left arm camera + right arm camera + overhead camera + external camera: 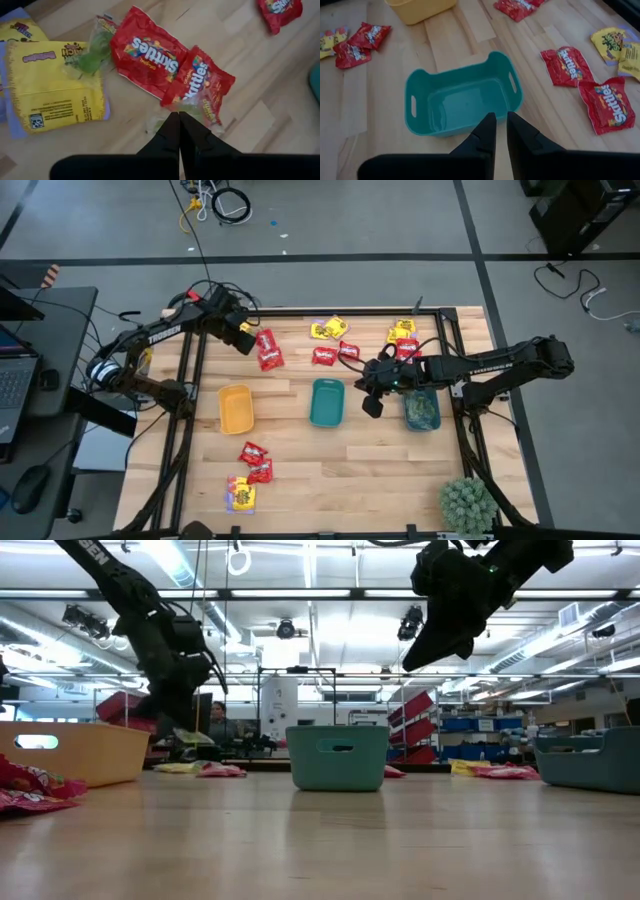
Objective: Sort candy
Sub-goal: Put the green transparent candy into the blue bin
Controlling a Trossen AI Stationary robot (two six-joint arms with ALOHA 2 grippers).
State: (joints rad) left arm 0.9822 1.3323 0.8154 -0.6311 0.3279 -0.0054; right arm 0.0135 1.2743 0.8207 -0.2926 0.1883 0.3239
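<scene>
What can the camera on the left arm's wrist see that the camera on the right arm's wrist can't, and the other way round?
Only the left wrist view shows the left pincer, shut, right by two red Skittles packets, a dull green packet and a large yellow packet. Only the right wrist view shows the right pincer above an empty teal tray and part of a yellow tray. Both show the wooden table with red and yellow candy scattered on it.
</scene>
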